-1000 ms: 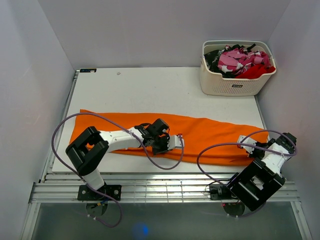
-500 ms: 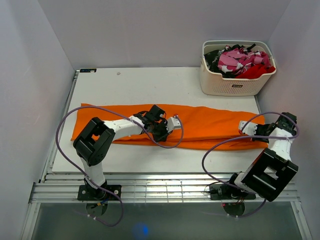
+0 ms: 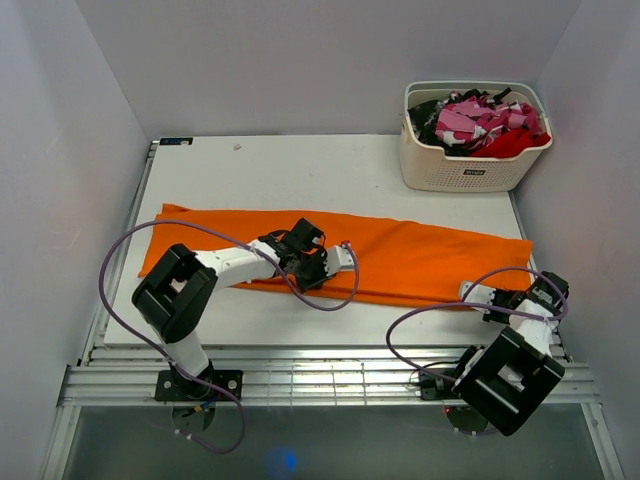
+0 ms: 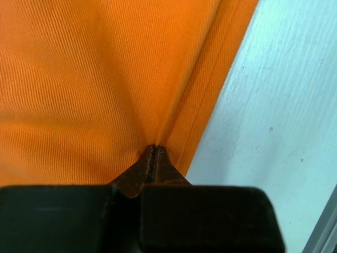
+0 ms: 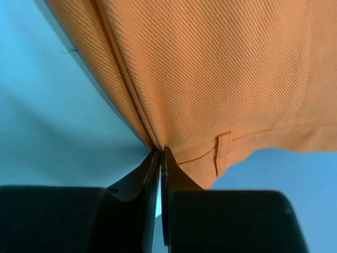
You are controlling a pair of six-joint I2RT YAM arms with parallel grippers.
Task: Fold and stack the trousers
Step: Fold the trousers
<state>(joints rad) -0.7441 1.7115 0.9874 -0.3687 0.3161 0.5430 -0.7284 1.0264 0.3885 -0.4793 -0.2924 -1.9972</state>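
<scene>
Trousers [image 3: 420, 260] lie as a long orange strip across the table [image 3: 300, 170]. Left tool [image 4: 153, 154] is pinched fully closed on a cloth fold by the strip's near edge, about mid-length, with cloth ahead and to its left and bare table to its right. Right tool [image 5: 160, 154] is clamped closed on the edge at the strip's right end, with a belt loop [image 5: 221, 153] just beside its tips.

The bright-orange trousers [image 3: 420, 262] lie folded lengthwise as a long flat band across the table.
</scene>
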